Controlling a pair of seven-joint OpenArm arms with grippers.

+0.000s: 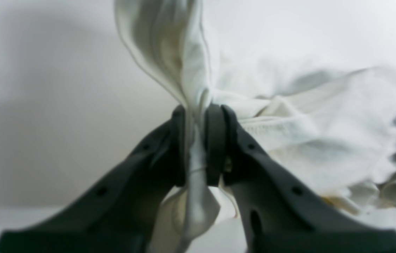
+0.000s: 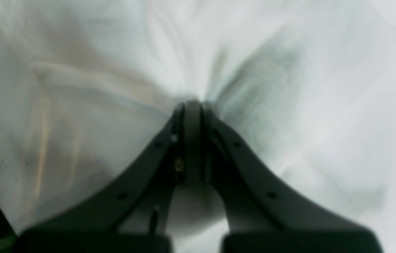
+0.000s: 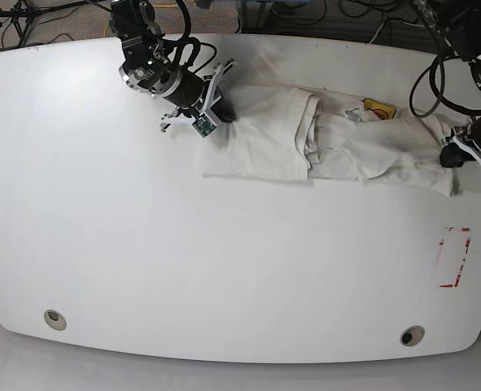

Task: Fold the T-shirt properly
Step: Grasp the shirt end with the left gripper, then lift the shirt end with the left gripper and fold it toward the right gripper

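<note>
The T-shirt (image 3: 338, 142) is lying stretched in a loose, bunched band across the far half of the white table (image 3: 183, 269), between the two arms. It is looking light, limp and easily creased, so by my judgement it is wanting holds on hems or seam edges, where layers are gathering thick enough to pinch. The left gripper (image 1: 199, 147) is pinching a gathered ridge of fabric, its jaws pressed onto the cloth. The right gripper (image 2: 192, 140) is showing its jaws pressed together at the cloth's edge; whether fabric is lying between them I cannot tell. The base view is showing the yellow-orange logo (image 3: 378, 106) and, alone of the views, the red marking (image 3: 454, 257); the left wrist view alone is showing the pinch.
</note>
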